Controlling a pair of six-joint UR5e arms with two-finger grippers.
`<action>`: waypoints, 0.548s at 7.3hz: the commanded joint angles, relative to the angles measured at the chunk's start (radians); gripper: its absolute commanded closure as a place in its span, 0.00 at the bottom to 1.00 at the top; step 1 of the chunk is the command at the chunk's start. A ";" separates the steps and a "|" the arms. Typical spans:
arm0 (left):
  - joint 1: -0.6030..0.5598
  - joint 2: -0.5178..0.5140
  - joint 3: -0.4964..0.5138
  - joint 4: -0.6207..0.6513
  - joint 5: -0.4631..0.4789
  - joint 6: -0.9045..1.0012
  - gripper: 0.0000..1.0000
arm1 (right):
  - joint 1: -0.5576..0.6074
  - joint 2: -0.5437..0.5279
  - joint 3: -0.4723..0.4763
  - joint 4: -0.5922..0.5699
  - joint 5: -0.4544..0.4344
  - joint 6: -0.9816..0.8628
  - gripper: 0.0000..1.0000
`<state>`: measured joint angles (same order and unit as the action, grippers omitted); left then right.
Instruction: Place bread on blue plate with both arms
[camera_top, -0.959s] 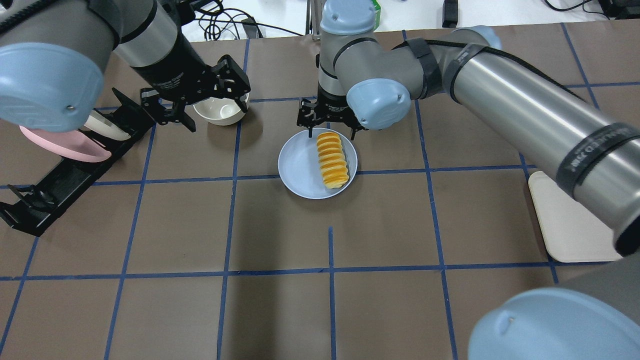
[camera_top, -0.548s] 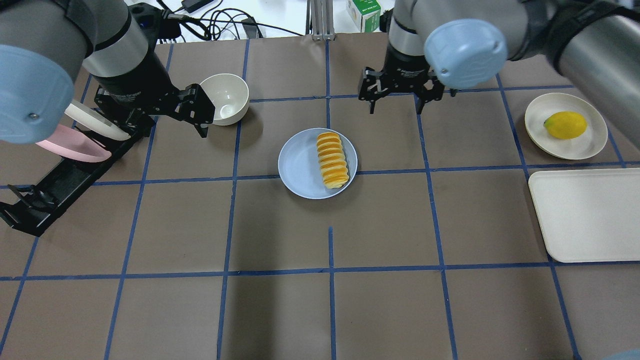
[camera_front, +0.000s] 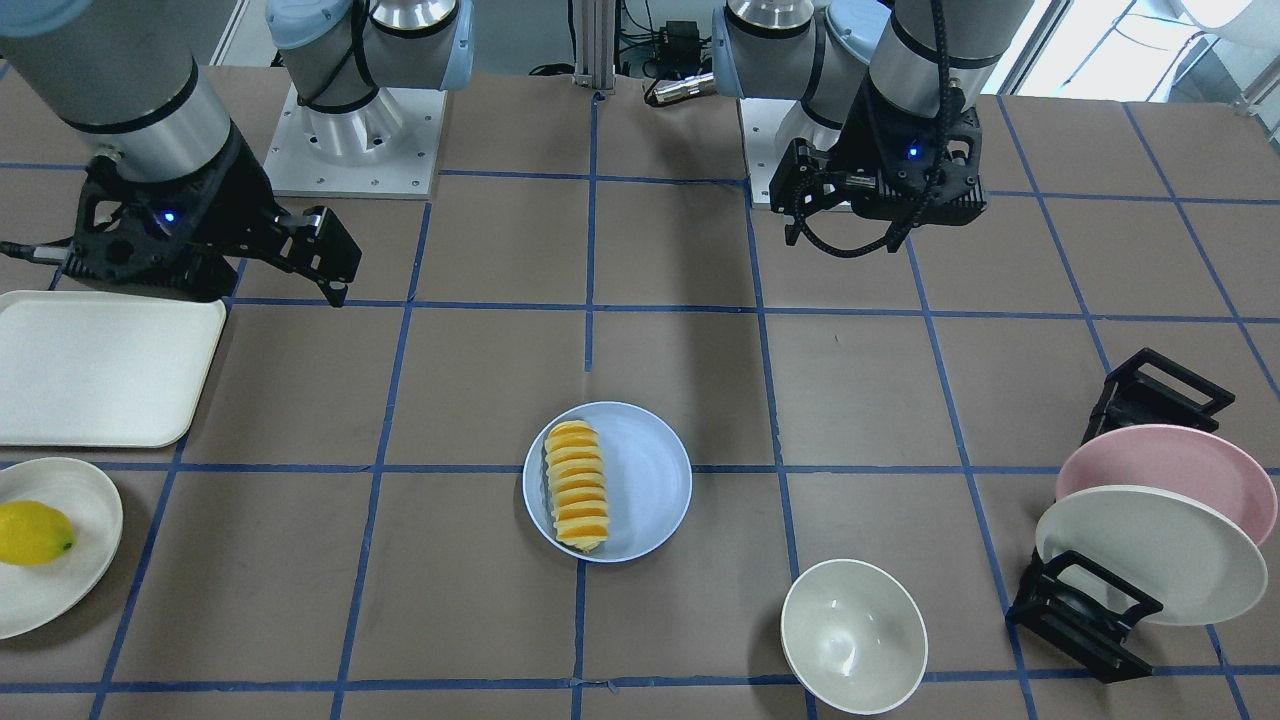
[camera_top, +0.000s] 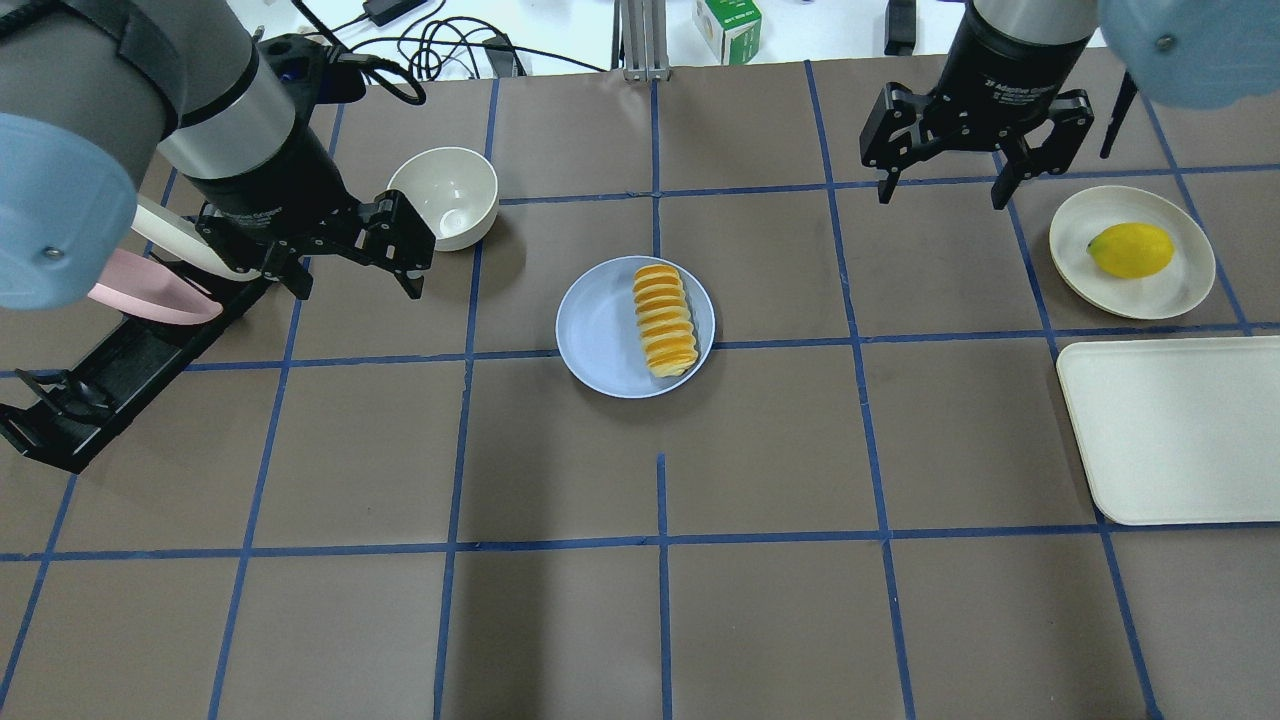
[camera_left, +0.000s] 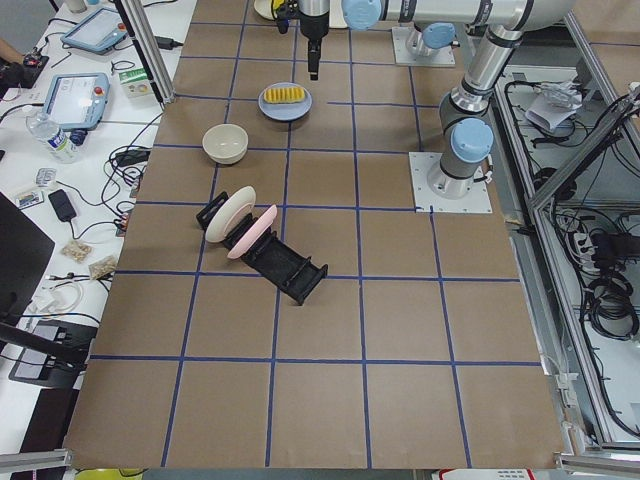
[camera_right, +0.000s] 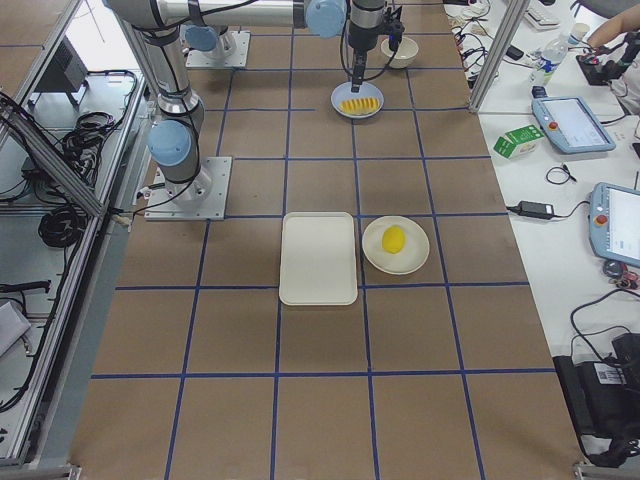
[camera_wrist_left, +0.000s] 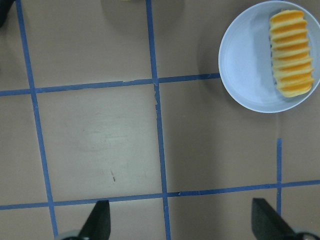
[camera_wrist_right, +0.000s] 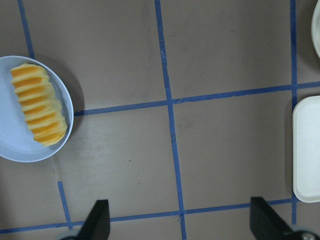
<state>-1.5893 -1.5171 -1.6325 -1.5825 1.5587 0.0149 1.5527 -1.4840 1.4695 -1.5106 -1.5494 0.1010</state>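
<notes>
Rack (camera_top: 130, 360) holding pink plate (camera_top: 150, 290) and cream plate (camera_top: 195, 250) at far 9 o'clock of table (camera_top: 560, 630), clock read on the overhead view with 12 away from the robot. Next, left end effector (camera_top: 357, 285), raised off the table, fingers spread wide, gripping nothing. White bowl (camera_top: 445, 195) just beyond it toward 1 o'clock.

At table centre, blue plate (camera_top: 595, 335), lying flat. Bread (camera_top: 665, 320) on its 3 o'clock half, long axis running 12 to 6, 6 o'clock end close to the rim.

From left end effector, bread toward 3 to 4 o'clock. From right end effector (camera_top: 942, 195), toward 8 o'clock. Both well apart from it, about equally so. No clear nearer arm, though bread on the right arm's half of the plate.

Right end effector likewise spread and empty, up near 1 o'clock of table. Farther right, lemon (camera_top: 1130, 250) on pale dish (camera_top: 1190, 290), then cream tray (camera_top: 1170, 430) at 4 o'clock.

Judged: placing done, only pulling clear left. For any regrasp, fingers across the short 9-to-3 axis.
</notes>
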 joint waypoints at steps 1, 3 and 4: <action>0.006 0.006 0.005 0.001 0.017 -0.061 0.00 | -0.003 -0.029 0.003 0.027 0.003 0.005 0.00; 0.008 0.005 0.005 0.009 0.014 -0.055 0.00 | -0.003 -0.029 0.005 0.029 0.002 0.005 0.00; 0.008 0.006 0.006 0.010 0.014 -0.053 0.00 | -0.003 -0.029 0.005 0.029 0.002 0.005 0.00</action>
<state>-1.5822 -1.5118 -1.6271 -1.5748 1.5722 -0.0395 1.5494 -1.5118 1.4734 -1.4827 -1.5476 0.1058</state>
